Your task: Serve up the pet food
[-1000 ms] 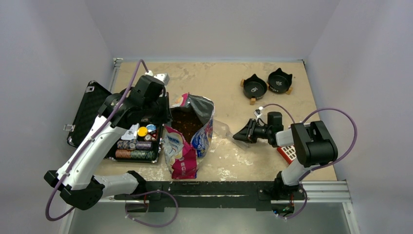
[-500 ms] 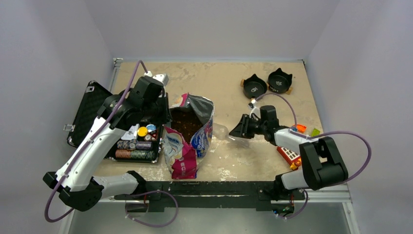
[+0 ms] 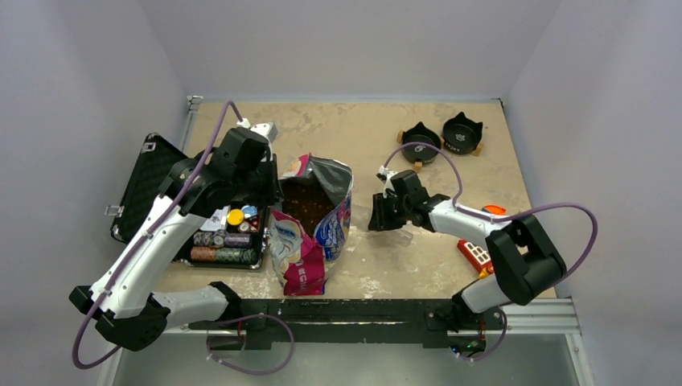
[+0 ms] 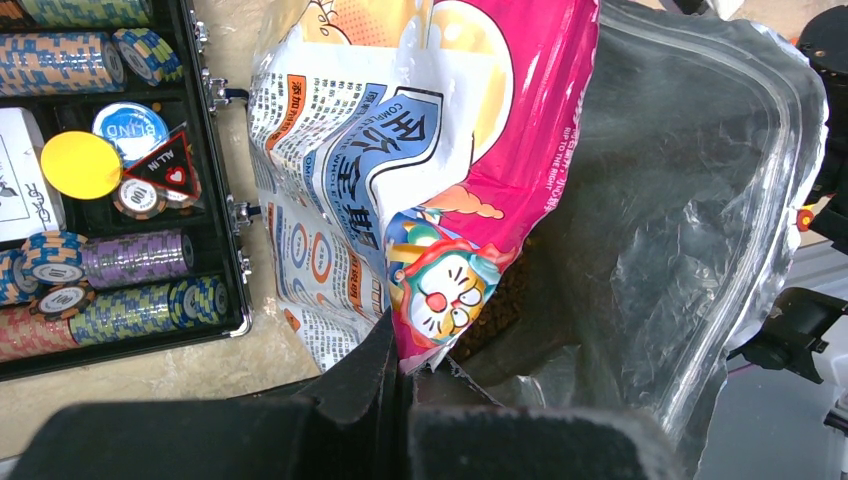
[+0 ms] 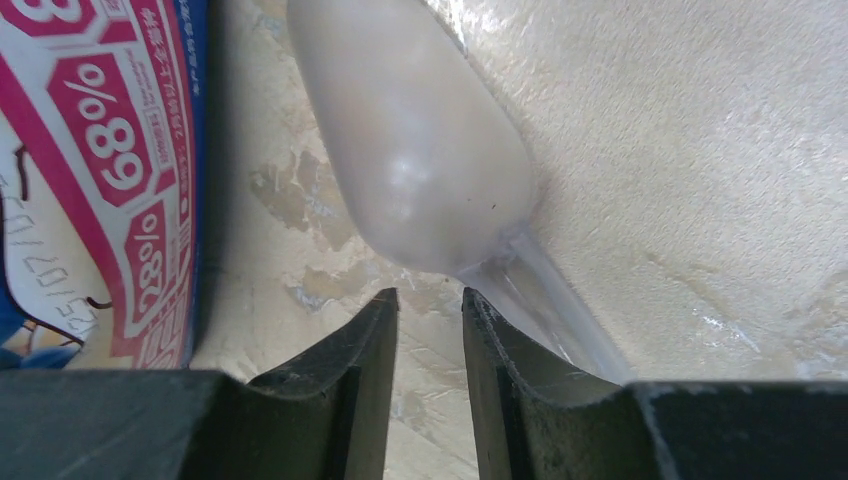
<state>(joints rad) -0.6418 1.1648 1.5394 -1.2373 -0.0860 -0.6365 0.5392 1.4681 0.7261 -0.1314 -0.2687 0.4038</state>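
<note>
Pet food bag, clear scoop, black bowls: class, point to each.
pet food bag [image 3: 301,267], top external view, pink panel.
clear scoop [image 5: 420,150], right wrist view, rounded bowl.
black bowls [image 3: 429,141], top external view, left bowl.

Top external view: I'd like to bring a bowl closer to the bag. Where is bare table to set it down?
Bare: the far strip between the bag and the two bowls, and the near patch between the bag and the red toy. Crowded: the chip case on the left; a clear scoop lies between the bag and the right gripper.
</note>
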